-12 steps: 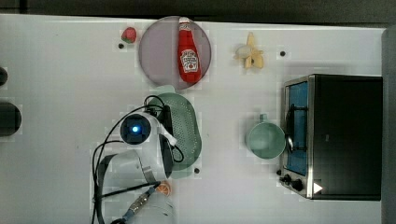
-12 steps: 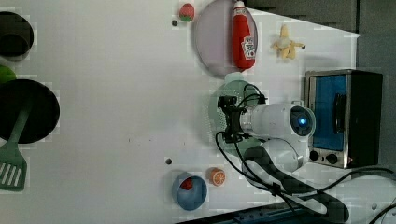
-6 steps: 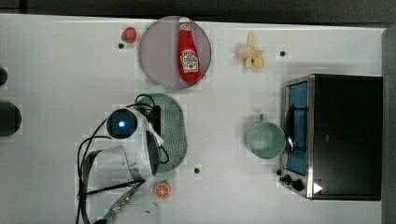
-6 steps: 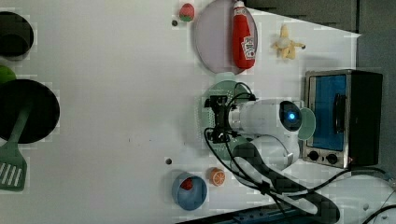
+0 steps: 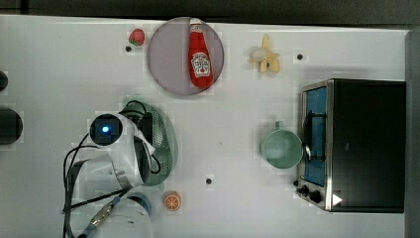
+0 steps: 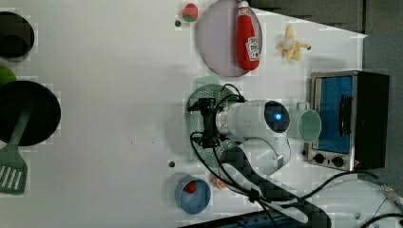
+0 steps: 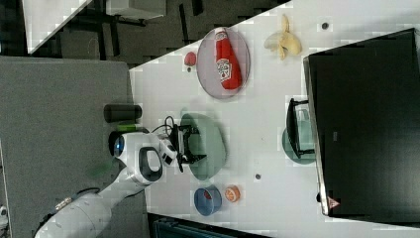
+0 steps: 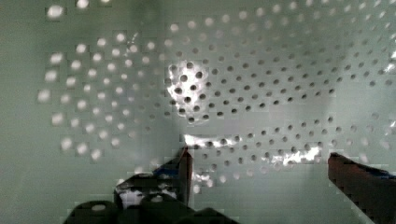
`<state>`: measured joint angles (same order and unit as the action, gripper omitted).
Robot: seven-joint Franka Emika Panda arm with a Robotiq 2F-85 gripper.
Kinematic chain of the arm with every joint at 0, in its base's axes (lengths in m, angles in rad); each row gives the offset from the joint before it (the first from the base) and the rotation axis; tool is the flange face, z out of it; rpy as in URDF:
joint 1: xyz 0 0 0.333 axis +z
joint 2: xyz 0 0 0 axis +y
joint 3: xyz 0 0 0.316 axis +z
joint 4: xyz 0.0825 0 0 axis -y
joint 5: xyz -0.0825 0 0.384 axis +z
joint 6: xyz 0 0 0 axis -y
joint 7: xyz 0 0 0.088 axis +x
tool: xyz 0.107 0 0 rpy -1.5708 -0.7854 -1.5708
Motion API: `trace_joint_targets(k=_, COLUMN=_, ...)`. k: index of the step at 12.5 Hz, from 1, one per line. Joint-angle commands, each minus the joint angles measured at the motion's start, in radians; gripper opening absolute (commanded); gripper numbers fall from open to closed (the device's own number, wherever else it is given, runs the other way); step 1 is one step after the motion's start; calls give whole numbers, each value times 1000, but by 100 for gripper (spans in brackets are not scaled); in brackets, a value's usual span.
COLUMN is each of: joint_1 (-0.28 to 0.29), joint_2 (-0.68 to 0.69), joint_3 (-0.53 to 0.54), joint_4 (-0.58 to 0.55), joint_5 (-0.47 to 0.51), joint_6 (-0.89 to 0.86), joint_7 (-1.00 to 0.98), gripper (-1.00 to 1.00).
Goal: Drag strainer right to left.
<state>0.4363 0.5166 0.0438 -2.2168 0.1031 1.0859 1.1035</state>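
The strainer [image 5: 166, 148] is a pale mint-green perforated oval bowl lying on the white table, below the plate in the top view. The arm's wrist covers part of it on the top view's left. My gripper [image 6: 202, 122] reaches down into the bowl, as the right view also shows for the gripper [image 7: 195, 144] and strainer [image 7: 213, 144]. In the wrist view the gripper [image 8: 261, 172] is open. Its two dark fingertips [image 8: 184, 168] stand apart over the perforated strainer [image 8: 243, 84] floor with nothing between them.
A grey-lilac plate [image 5: 166, 64] carries a ketchup bottle [image 5: 200, 54]. A mint mug [image 5: 281, 148] sits beside the toaster oven [image 5: 356, 144]. A banana [image 5: 266, 58], a strawberry [image 5: 136, 36], an orange slice [image 5: 172, 201], a blue bowl [image 6: 192, 194] and a black pan [image 6: 28, 114] are also on the table.
The arm and the strainer have both slid toward the top view's left, away from the mug. The fingers have stayed open inside the bowl.
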Motion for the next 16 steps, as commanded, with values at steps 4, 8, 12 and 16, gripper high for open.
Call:
trace_joint_targets(k=4, joint_1=105, joint_2=53, joint_3=18, joint_4=131, joint_5=13, joint_6=-19, joint_7=184, gripper=100)
trace_joint_targets(k=8, joint_1=149, joint_2=103, joint_3=18, joint_4=218, joint_5=14, joint_6=-46, joint_7=226, gripper=100)
trace_joint_targets(k=12, joint_1=182, joint_2=138, joint_3=18, joint_4=280, joint_5=16, joint_6=-65, joint_7=283, gripper=100)
trace_joint_targets(k=16, joint_1=208, joint_2=161, joint_3=18, joint_4=317, joint_5=52, joint_6=-66, joint_7=285, gripper=100)
